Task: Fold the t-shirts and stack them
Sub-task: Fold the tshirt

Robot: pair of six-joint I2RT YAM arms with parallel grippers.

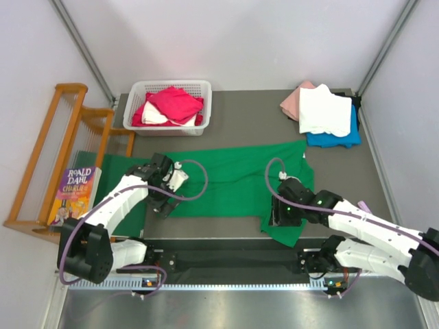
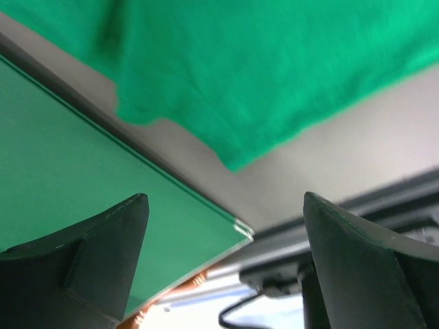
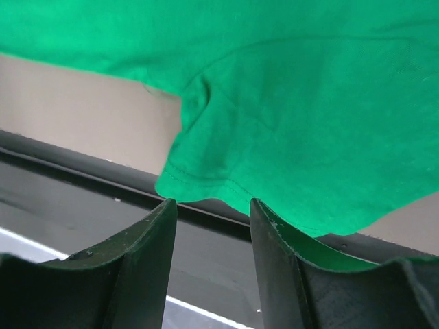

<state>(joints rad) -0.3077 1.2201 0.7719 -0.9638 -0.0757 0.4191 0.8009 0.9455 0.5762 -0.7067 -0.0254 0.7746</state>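
A bright green t-shirt (image 1: 233, 178) lies spread flat across the middle of the table. My left gripper (image 1: 163, 204) is open at its near left hem; the left wrist view shows the gripper (image 2: 226, 260) empty, with the shirt (image 2: 260, 68) just beyond its tips. My right gripper (image 1: 276, 218) is open at the shirt's near right sleeve, which hangs over the table's front edge. In the right wrist view the gripper (image 3: 212, 233) has nothing between its jaws, and the sleeve hem (image 3: 206, 185) lies just past the tips. Folded pink, white and blue tees (image 1: 322, 113) are stacked at the back right.
A white basket (image 1: 134, 113) at the back left holds red and white tees. A darker green mat (image 1: 103, 168) lies at the left, its corner in the left wrist view (image 2: 68, 171). A wooden rack (image 1: 48, 151) and a book (image 1: 74, 192) stand further left.
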